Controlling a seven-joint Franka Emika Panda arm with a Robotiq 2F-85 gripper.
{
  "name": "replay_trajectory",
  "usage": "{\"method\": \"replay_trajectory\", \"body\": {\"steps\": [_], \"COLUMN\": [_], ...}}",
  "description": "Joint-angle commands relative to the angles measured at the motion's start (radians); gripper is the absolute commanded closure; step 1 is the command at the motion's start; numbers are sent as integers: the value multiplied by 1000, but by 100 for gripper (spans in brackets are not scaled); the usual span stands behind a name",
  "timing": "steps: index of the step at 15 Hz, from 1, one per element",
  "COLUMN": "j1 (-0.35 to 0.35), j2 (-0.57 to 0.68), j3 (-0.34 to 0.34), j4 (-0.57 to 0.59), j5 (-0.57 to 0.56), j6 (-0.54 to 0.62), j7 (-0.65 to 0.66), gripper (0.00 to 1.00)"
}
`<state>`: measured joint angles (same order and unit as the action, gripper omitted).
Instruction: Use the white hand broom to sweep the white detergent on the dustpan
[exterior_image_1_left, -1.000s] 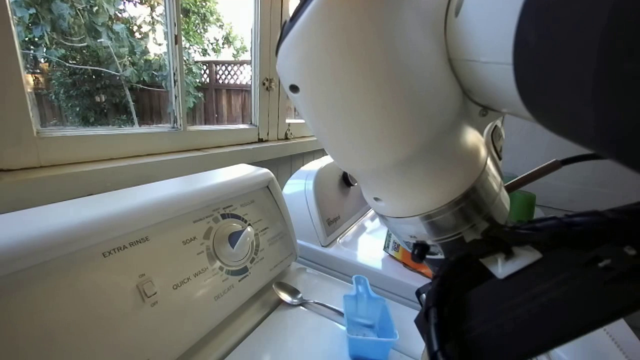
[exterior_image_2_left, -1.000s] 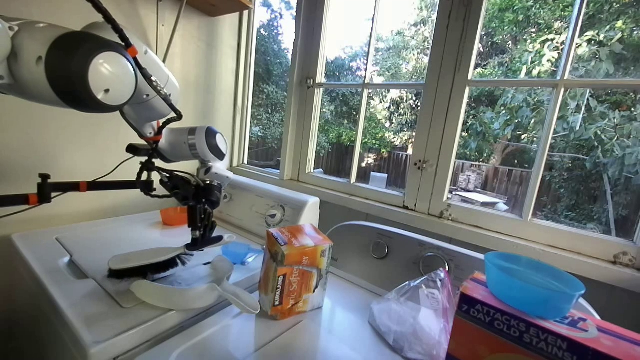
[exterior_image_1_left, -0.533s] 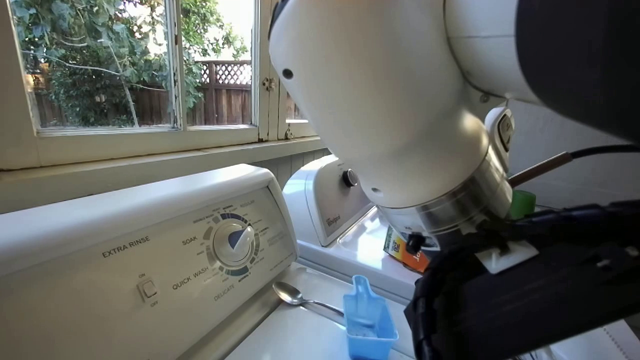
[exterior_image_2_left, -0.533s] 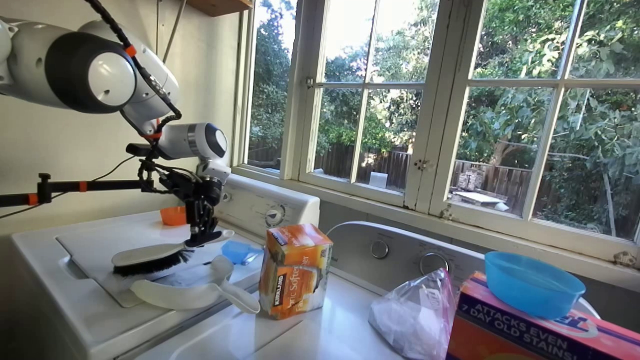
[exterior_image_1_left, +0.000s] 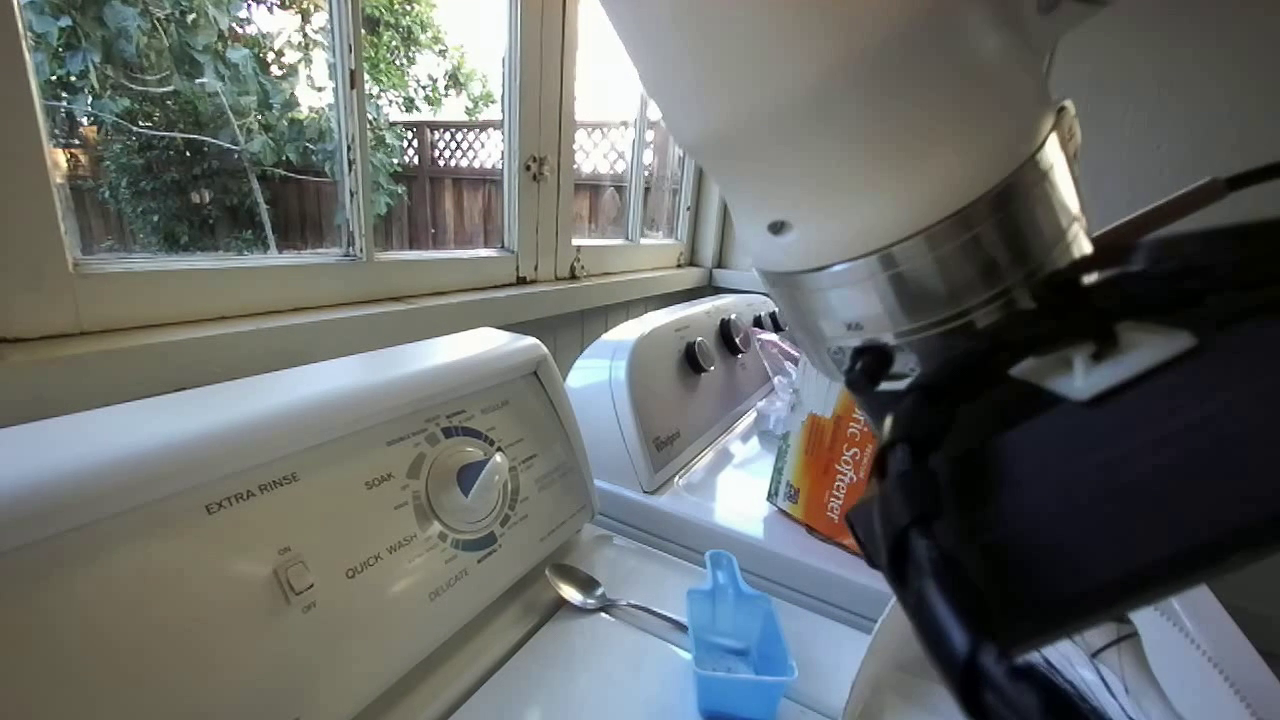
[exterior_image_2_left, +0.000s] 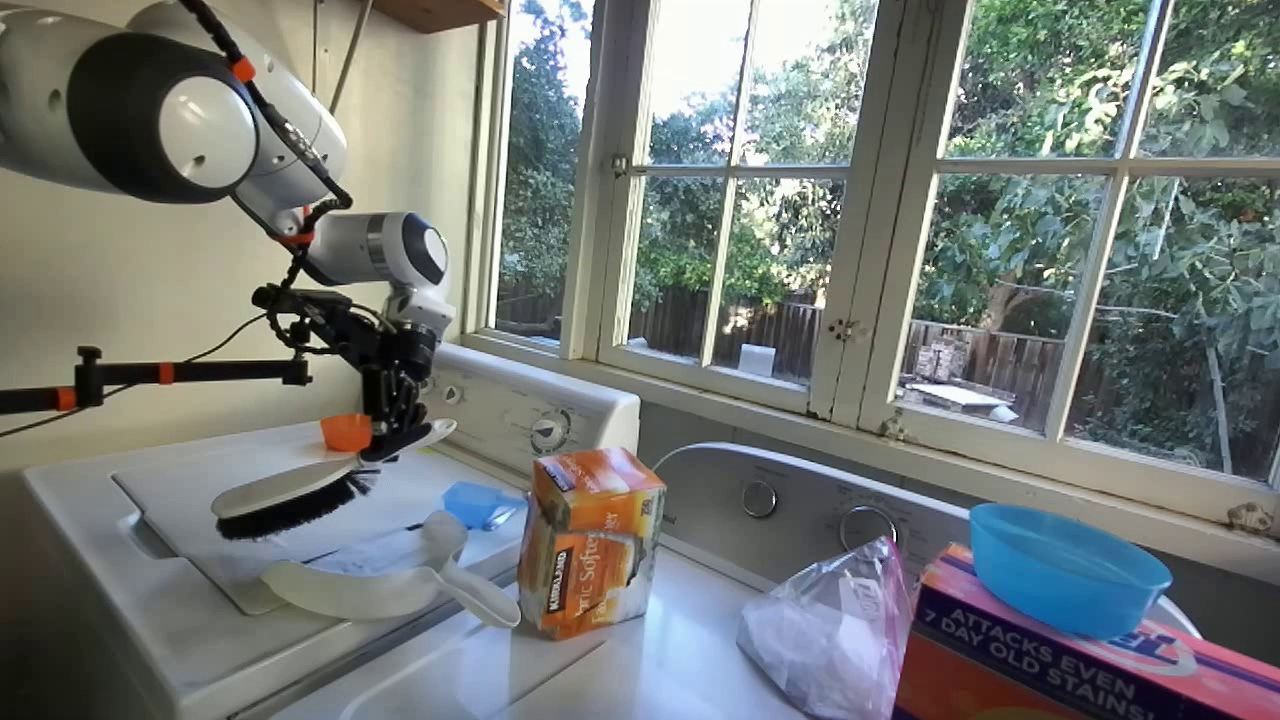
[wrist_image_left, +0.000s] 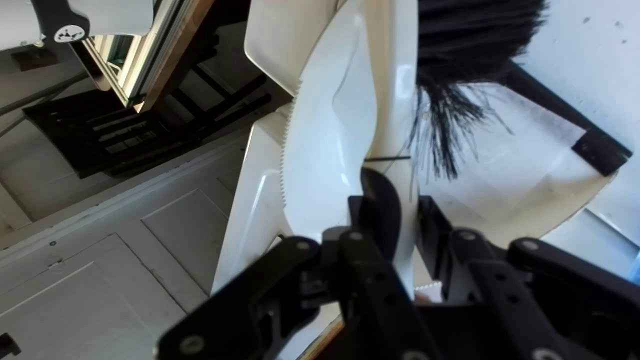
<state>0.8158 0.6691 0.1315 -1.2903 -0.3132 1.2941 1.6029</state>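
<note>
A wide paned window (exterior_image_2_left: 740, 250) stretches behind your white washer (exterior_image_2_left: 220, 462) and the neighbouring machine (exterior_image_2_left: 680, 620) just beside it. Your arm (exterior_image_2_left: 150, 120) extends over the washer.

On the neighbouring machine stand an orange-and-purple box (exterior_image_2_left: 1030, 660) and, near the edge facing the washer, an orange softener box (exterior_image_2_left: 590, 545).

Your white dustpan (exterior_image_2_left: 345, 592) lies on the washer by the side edge nearest the neighbouring machine, its handle pointing that way. Your broom (exterior_image_2_left: 280, 487), off-white with black bristles (wrist_image_left: 480, 45), is over the washer's lid beside the dustpan, handle end tipped up, bristles down; you cannot tell whether they touch the lid. In the wrist view the bristles overlap the dustpan's dark lip. Your gripper (wrist_image_left: 391, 215) is clamped on the broom's handle, a finger on either side.

A blue bowl (exterior_image_2_left: 1070, 590) rests on the orange-and-purple box, a clear bag (exterior_image_2_left: 820, 640) of white contents just beside it. On the washer, a blue scoop (exterior_image_1_left: 745, 692) sits near the back edge and an orange container (exterior_image_2_left: 340, 433) near the side edge farther from the neighbouring machine; a spoon (exterior_image_1_left: 578, 588) lies by the control panel (exterior_image_1_left: 200, 590), its handle toward the scoop. Loose white detergent cannot be told from the white lid.
</note>
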Motion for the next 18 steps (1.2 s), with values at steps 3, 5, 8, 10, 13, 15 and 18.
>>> {"method": "replay_trajectory", "body": {"steps": [3,5,8,10,13,15,18], "j1": [-22,-25,-30,-33,-27,-20,-15], "j2": [-64,-61,-32,-11,29,58,95], "j3": [13,14,12,12,7,0,-8], "j4": [-29,-26,-19,-17,-6,4,20], "j5": [48,53,48,47,32,21,9], "j6": [-55,-77,-120,-133,-140,-140,-143], "j7": [-52,-86,-145,-178,-214,-220,-221], "gripper": [93,93,93,93,93,93,93]}}
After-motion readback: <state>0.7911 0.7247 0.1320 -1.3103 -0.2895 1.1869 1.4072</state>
